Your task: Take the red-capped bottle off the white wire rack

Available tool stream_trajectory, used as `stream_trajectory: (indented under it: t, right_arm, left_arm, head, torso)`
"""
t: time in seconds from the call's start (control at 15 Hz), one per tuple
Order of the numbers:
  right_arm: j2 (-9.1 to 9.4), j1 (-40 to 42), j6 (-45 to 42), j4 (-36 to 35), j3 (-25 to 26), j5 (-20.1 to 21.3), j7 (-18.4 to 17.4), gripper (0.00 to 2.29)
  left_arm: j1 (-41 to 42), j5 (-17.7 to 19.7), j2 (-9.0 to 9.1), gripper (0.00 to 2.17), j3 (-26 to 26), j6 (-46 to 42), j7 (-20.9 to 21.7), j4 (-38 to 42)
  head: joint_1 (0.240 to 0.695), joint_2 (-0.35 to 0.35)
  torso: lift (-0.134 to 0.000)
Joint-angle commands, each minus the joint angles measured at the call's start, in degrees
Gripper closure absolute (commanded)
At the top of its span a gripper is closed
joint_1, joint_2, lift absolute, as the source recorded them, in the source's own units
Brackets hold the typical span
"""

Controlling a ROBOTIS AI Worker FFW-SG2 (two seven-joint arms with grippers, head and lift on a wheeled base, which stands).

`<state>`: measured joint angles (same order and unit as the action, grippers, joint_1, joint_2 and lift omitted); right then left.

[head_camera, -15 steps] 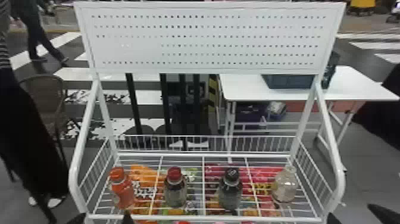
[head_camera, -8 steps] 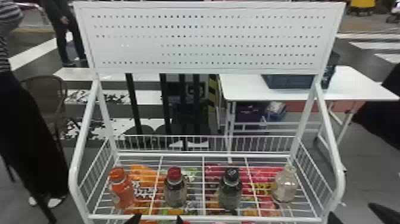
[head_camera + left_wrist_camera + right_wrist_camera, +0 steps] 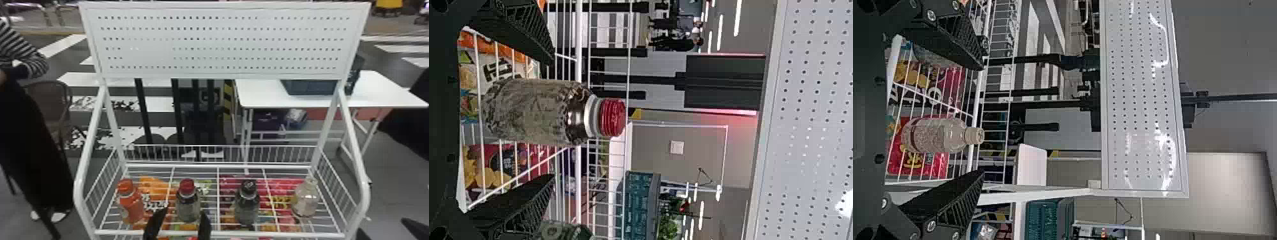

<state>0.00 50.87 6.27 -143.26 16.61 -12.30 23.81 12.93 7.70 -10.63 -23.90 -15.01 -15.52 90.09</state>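
Standing upright in the lower left-centre of the head view, the red-capped bottle is carried by the white wire rack. It is framed by the jaws of the left gripper, which are spread apart, one on each side, with nothing clasped. In the left wrist view, a gap is left between the bottle and each jaw; how deeply it is set between them cannot be told. The jaws of the right gripper, at the lower right corner of the head view, are also parted and empty; in the right wrist view, the clear bottle is seen between them, untouched.

On the rack, the orange bottle is placed at the lower left, the black-capped bottle right of centre, and the clear bottle towards the right end. Through the wires, brightly coloured packets are seen beneath. The top of the frame is crossed by a white perforated panel, by which the rack is backed.

Behind, at the right, a dark crate is held by a white table. A brown chair is found at the left, and the grey floor is marked with white stripes farther back.
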Motion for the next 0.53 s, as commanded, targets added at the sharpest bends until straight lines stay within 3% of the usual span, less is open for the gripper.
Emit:
stream_trajectory:
  t: [0.0,0.47]
  right_arm:
    - [0.05,0.81,-1.21,0.08,-0.09,-0.01,0.01,0.15]
    - [0.05,1.69,-2.97,0.26,-0.35,-0.01,0.01,0.15]
  left_arm:
    - [-3.35,0.21,0.26,0.08,-0.01,0.03,0.23,-3.95]
    - [-9.59,0.30,2.02,0.08,-0.54,0.03,2.25,-12.83]
  head:
    - [0.499,0.000]
    - [0.499,0.000]
  torso:
    - [0.000]
    - [0.000]
